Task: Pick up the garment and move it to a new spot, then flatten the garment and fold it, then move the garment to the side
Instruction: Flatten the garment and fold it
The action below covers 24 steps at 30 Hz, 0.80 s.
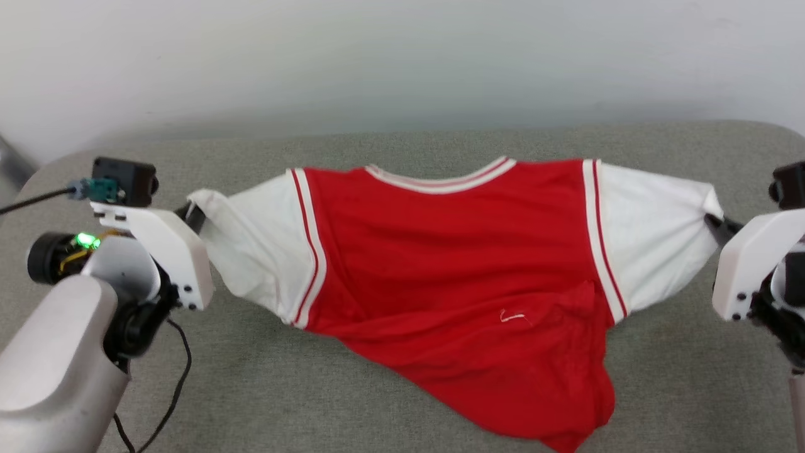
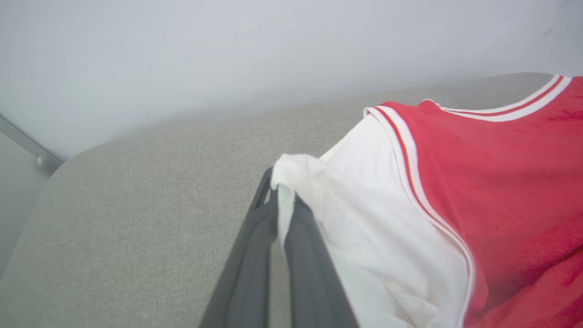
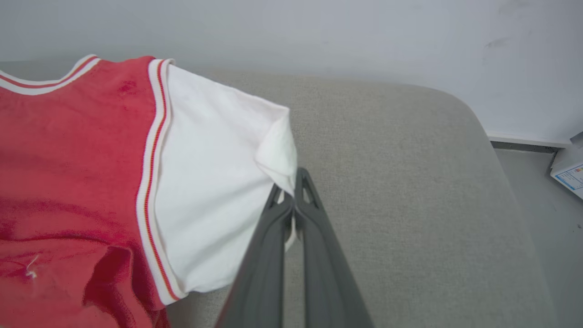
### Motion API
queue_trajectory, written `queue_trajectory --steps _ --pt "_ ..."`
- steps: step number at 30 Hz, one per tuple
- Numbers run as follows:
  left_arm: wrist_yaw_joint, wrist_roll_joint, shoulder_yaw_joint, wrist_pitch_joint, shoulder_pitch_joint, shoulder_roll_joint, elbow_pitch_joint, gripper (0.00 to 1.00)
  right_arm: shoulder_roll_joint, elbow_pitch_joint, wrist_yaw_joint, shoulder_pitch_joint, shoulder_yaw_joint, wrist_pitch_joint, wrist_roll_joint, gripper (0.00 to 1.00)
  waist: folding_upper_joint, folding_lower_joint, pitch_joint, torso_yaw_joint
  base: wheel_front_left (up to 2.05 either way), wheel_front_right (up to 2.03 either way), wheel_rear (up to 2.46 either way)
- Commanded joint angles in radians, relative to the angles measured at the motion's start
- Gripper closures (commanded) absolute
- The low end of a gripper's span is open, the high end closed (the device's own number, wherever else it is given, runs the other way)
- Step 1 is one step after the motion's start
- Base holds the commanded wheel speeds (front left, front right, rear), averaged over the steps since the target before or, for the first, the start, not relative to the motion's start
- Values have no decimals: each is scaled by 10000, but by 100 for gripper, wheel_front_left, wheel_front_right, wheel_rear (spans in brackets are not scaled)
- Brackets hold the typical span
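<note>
The garment (image 1: 453, 264), a red jersey with white sleeves and striped trim, hangs stretched between my two grippers above the grey padded table (image 1: 402, 141). Its lower hem droops crumpled toward the front right. My left gripper (image 1: 194, 212) is shut on the edge of the white left sleeve (image 2: 364, 228), its dark fingers (image 2: 255, 255) pinching the fabric. My right gripper (image 1: 712, 220) is shut on the tip of the other white sleeve (image 3: 214, 182), cloth caught between its fingers (image 3: 314, 255). No letters or numbers show on the side facing me.
A pale wall (image 1: 402, 56) rises right behind the table's rounded far edge. A black cable (image 1: 179, 371) dangles from my left wrist. Past the table's right edge lies grey floor with a white box (image 3: 569, 171).
</note>
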Motion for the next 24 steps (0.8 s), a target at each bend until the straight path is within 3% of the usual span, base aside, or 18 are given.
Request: queue_trajectory --steps 1,11,24 --pt "66 53 50 -86 -151 -27 -5 100 -54 48 -7 -222 -26 -84 -58 100 0 0 -65 9 0 0 0" --pt "191 631 602 -1326 -2923 -316 1327 100 -522 1562 -8 -3619 252 -1308 -500 100 0 0 576 -222 0 0 0" --pt "-26 1288 1257 -3227 -7435 -296 2897 100 -520 3170 -10 -8597 377 -2894 -1462 100 0 0 3094 -417 0 0 0"
